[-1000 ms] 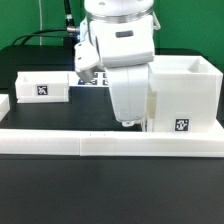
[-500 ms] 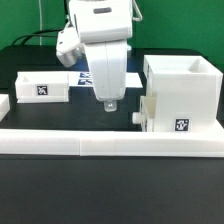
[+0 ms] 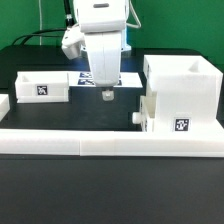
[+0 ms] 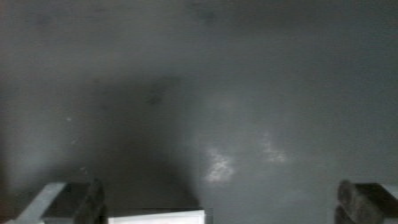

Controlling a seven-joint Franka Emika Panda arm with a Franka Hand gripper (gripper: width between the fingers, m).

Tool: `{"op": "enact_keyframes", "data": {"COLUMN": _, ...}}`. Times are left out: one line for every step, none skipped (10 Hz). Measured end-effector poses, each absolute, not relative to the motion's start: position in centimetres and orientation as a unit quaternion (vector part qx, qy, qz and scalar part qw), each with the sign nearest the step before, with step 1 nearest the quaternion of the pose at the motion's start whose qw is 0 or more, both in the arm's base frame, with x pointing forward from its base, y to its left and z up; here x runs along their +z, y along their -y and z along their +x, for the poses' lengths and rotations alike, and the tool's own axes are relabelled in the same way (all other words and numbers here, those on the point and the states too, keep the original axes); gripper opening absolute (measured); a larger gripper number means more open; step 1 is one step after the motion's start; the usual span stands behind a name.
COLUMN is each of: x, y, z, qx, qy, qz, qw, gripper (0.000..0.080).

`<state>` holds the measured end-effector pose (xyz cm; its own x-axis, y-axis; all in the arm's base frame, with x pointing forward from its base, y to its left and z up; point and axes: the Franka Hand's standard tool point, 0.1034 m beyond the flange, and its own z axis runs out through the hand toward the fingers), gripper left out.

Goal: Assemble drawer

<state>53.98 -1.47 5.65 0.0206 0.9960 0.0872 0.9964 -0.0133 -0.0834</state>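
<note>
Two fingertips (image 4: 63,203) of the gripper (image 3: 106,95) are standing wide apart in the wrist view, released and grasping nothing, with the bare dark table (image 3: 60,115) showing between them. In the exterior view the gripper is pointing downward just above the table, between the small tray (image 3: 43,87) at the exterior view's left and the large hollow casing (image 3: 185,90) of the drawer at the exterior view's right. A knobbed tray (image 3: 148,112) is sitting partly inside the casing, its knob facing the gripper. The long white rail (image 3: 110,143) is lying across the front, apart from the gripper
</note>
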Motion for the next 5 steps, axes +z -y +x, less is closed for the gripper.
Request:
{"op": "enact_keyframes", "data": {"x": 5.69, "y": 1.54, "z": 54.31, "qx": -0.004, "qy": 0.699, "qz": -0.712, "qw": 0.059, "gripper": 0.0648}}
{"op": "enact_keyframes", "data": {"x": 5.65, "y": 1.51, "z": 54.26, "qx": -0.002, "qy": 0.683, "qz": -0.728, "qw": 0.059, "gripper": 0.0648}}
{"op": "enact_keyframes", "data": {"x": 5.63, "y": 1.48, "z": 54.25, "qx": 0.000, "qy": 0.659, "qz": -0.750, "qw": 0.060, "gripper": 0.0648}}
{"op": "enact_keyframes", "data": {"x": 5.60, "y": 1.51, "z": 54.22, "qx": 0.002, "qy": 0.614, "qz": -0.787, "qw": 0.060, "gripper": 0.0648}}
{"op": "enact_keyframes", "data": {"x": 5.60, "y": 2.14, "z": 53.69, "qx": -0.004, "qy": 0.569, "qz": -0.821, "qw": 0.049, "gripper": 0.0648}}
